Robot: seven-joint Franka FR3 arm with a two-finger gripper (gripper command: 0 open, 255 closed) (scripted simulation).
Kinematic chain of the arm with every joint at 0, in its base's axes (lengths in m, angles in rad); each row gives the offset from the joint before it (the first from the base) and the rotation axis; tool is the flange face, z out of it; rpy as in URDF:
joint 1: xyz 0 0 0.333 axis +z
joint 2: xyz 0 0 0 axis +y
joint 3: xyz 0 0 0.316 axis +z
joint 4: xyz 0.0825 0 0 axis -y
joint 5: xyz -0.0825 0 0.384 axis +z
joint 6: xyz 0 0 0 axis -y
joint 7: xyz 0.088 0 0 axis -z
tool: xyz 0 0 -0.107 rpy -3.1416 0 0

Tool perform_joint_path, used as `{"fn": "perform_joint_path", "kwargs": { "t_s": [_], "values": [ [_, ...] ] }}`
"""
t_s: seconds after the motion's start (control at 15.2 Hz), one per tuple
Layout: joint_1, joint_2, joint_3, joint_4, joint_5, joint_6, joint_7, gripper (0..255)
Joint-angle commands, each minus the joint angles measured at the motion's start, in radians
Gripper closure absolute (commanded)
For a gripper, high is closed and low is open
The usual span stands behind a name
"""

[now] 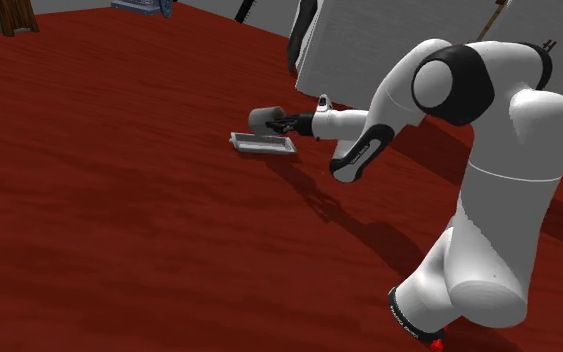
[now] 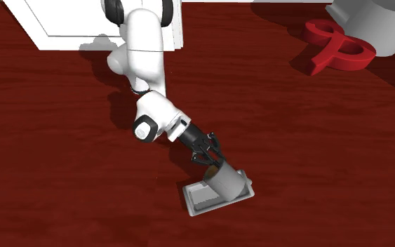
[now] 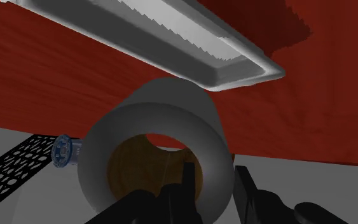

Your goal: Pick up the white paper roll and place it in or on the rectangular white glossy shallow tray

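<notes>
The paper roll [image 1: 265, 119] is a grey-white tube with a brown core. It hangs tilted just above the shallow white rectangular tray [image 1: 264, 145] on the dark red surface. My gripper [image 1: 281, 122] is shut on the roll's wall at the end nearer the arm. In the second exterior view the roll [image 2: 225, 180] leans over the tray [image 2: 201, 200], with the gripper [image 2: 211, 163] on its upper end. In the wrist view one finger of the gripper [image 3: 213, 172] is inside the hollow of the roll [image 3: 152, 127] and the other is outside. The tray [image 3: 190, 44] lies beyond the roll.
A white cabinet [image 1: 409, 40] stands behind the arm, also seen as a white box [image 2: 69, 21]. A red curved object [image 2: 336, 45] lies at the second exterior view's upper right. A black perforated panel [image 3: 12, 167] and a blue object [image 3: 63, 149] show past the roll.
</notes>
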Motion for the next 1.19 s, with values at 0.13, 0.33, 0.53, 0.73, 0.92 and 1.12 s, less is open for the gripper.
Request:
{"fn": "perform_joint_path", "kwargs": {
  "t_s": [0.13, 0.33, 0.53, 0.73, 0.92, 1.12],
  "values": [
    [-0.042, 0.063, 0.007, 0.037, -0.009, 0.046, 0.01, 255],
    [-0.049, 0.107, 0.02, 0.038, 0.028, 0.078, -0.014, 255],
    [-0.055, 0.153, 0.032, 0.042, 0.062, 0.108, -0.034, 255],
    [-0.062, 0.198, 0.046, 0.048, 0.095, 0.138, -0.053, 255],
    [-0.056, 0.215, 0.04, 0.051, 0.104, 0.149, -0.052, 255],
    [-0.046, 0.219, 0.029, 0.052, 0.105, 0.154, -0.046, 255]
  ]
}}
